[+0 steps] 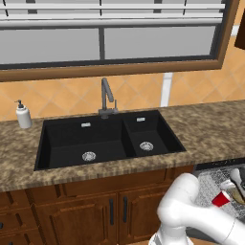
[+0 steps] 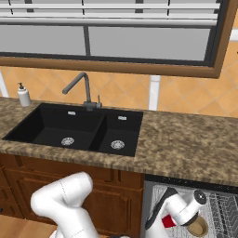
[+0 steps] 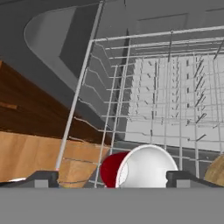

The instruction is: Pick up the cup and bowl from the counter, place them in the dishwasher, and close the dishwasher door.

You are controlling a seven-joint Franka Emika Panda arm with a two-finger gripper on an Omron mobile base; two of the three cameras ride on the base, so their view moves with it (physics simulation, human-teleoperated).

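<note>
Although both dishes looked delivered, the grey dishwasher door was not yet shut. At lower centre of the hand view, the small red tapered cup point(image 3: 131, 168) lay tipped on the grey wire rack point(image 3: 175, 87), between the parted fingers of the open gripper point(image 3: 111, 179); the tan-brown bowl point(image 2: 197, 226) sat beside it.
</note>
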